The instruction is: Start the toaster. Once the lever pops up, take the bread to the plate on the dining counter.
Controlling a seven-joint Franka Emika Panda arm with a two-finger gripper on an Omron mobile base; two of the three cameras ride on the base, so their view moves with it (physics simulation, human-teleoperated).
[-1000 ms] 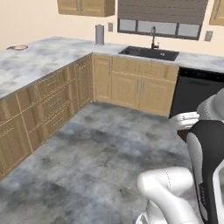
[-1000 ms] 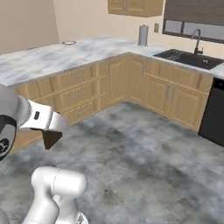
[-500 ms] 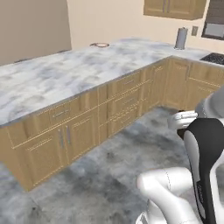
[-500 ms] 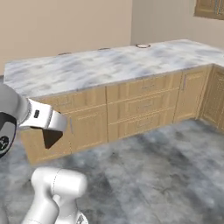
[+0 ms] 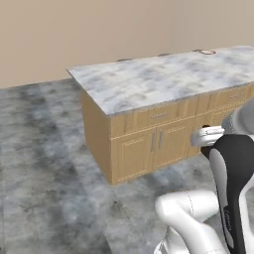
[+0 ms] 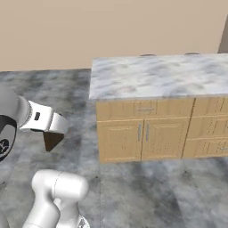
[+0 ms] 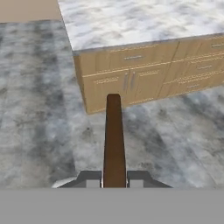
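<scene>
The gripper (image 7: 114,177) pinches the bread (image 7: 114,136), a dark brown slice held edge-on between closed fingers and carried above the grey floor, well short of the wooden cabinets (image 6: 142,133) under a marble top (image 5: 163,79). With the slice riding out beyond the jaws, the carry likely calls for a level hand and no sudden swings. A small red-rimmed plate (image 5: 205,51) at that top's far edge looks bare.
</scene>
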